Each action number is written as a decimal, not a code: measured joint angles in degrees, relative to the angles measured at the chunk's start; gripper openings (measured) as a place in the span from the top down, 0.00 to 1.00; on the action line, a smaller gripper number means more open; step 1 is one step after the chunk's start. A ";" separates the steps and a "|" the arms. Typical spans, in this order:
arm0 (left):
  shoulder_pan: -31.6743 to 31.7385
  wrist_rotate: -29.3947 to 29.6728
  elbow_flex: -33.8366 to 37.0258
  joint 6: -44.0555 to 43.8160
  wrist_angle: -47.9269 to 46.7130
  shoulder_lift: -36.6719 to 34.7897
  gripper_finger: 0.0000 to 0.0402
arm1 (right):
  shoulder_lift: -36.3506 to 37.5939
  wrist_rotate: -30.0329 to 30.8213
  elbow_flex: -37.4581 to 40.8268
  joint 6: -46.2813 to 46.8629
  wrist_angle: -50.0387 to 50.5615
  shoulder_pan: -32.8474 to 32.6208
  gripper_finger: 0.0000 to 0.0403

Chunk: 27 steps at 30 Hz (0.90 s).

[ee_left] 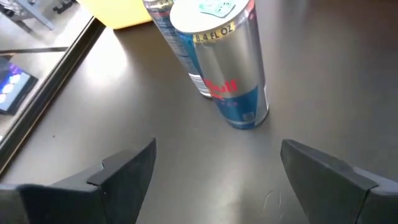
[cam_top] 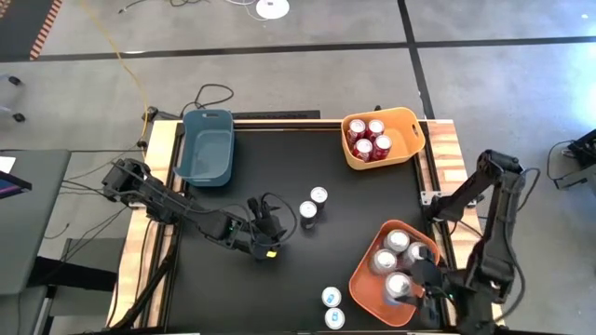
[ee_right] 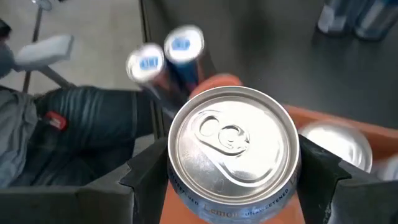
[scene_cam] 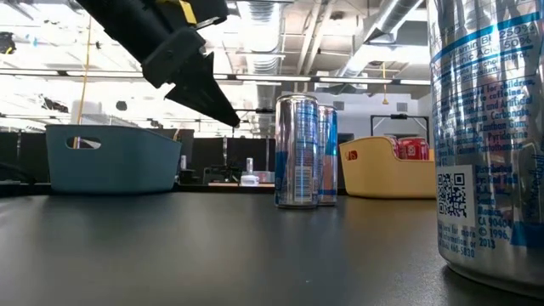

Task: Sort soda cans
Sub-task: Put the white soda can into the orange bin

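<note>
You get the bench from overhead and level; each wrist camera looks closely past its own gripper at cans.

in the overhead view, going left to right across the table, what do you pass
blue bin → left end effector → pair of cans mid-table → pair of blue cans at the near edge → yellow bin of red cans

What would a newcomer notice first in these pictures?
The right gripper holds a silver can over the orange bin at the table's near right. The open left gripper faces two blue cans mid-table. Red cans fill the yellow bin at the far right.
</note>
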<state>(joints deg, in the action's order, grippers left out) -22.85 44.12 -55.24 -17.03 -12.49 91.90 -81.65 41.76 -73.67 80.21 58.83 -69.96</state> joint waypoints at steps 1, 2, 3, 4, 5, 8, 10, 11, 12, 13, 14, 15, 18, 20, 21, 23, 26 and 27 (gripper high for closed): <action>0.00 0.00 0.00 -0.13 0.02 0.00 0.16 | -0.64 -0.02 0.00 2.23 1.69 -0.70 0.33; 0.00 0.00 0.00 -0.31 0.01 0.00 0.16 | -1.34 0.00 0.00 4.55 3.74 -1.29 0.33; 0.00 0.00 0.00 -0.45 0.00 0.00 0.16 | -2.13 -0.02 0.00 7.06 6.01 -1.83 0.33; 0.00 0.00 0.00 -0.63 -0.01 0.00 0.16 | -3.00 -0.01 0.00 9.44 8.27 -2.34 0.33; 0.00 0.00 0.00 -0.67 -0.02 0.00 0.16 | -3.97 0.01 0.00 11.85 10.26 -2.82 0.33; -0.13 -0.45 0.00 -0.77 -0.04 0.00 0.16 | -6.91 1.88 0.00 17.39 13.49 -4.39 0.33; -0.17 -2.04 0.02 -0.70 -0.03 0.00 0.16 | -8.62 4.09 0.00 19.67 13.76 -5.56 0.33; -0.20 -2.76 0.02 -0.62 -0.02 0.00 0.16 | -9.32 4.49 0.00 21.23 14.17 -6.13 0.33; -0.21 -3.36 0.02 -0.60 -0.04 0.00 0.16 | -10.03 4.66 -0.02 22.97 14.74 -6.64 0.33; -0.28 -3.62 0.02 -0.70 -0.07 0.01 0.16 | -10.80 4.68 -0.04 25.04 15.73 -7.10 0.33; -0.29 -3.71 0.02 -0.83 -0.07 0.02 0.16 | -11.60 4.60 -0.04 27.09 16.93 -7.49 0.33; -0.33 -3.80 0.02 -0.86 -0.07 0.02 0.16 | -12.42 4.47 -0.04 29.33 18.37 -7.87 0.33; -0.33 -3.82 0.02 -1.07 -0.07 0.02 0.16 | -14.28 4.59 -0.23 36.73 23.55 -8.51 0.33; -0.33 -3.84 0.02 -1.12 -0.07 0.02 0.16 | -15.32 3.17 -0.37 40.53 25.64 -8.65 0.33; -0.33 -3.84 0.02 -1.13 -0.07 0.02 0.16 | -15.64 2.17 -0.37 41.89 26.41 -8.65 0.33; -0.33 -3.85 0.02 -1.19 -0.07 0.02 0.16 | -16.18 1.00 -0.37 43.37 27.01 -8.65 0.33; -0.33 -3.87 0.02 -1.19 -0.08 0.02 0.16 | -16.35 0.96 -0.35 44.52 26.14 -8.60 0.33; -0.33 -3.87 0.02 -1.19 -0.07 0.02 0.16 | -16.39 0.96 -0.35 44.54 25.75 -8.50 0.33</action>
<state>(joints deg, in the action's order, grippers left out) -23.18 40.25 -55.22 -18.22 -12.56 91.92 -98.04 42.71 -74.02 124.75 84.58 -78.46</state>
